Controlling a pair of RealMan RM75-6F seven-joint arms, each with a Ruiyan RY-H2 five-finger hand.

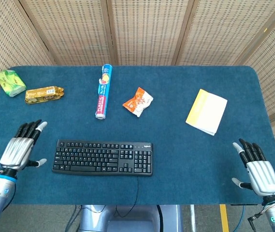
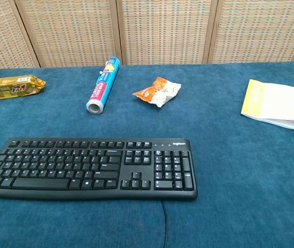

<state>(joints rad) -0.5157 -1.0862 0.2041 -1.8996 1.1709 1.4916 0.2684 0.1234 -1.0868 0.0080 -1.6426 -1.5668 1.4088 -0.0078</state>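
Blue counter: keyboard sits front-left, just right of my left hand, fingers spread, holding nothing. My right hand also splayed, empty, well apart at front-right corner.

Blue-felt table w/ woven wicker screens behind.

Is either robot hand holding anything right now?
No. The left robot hand is open beside the black keyboard; the right robot hand is open too.
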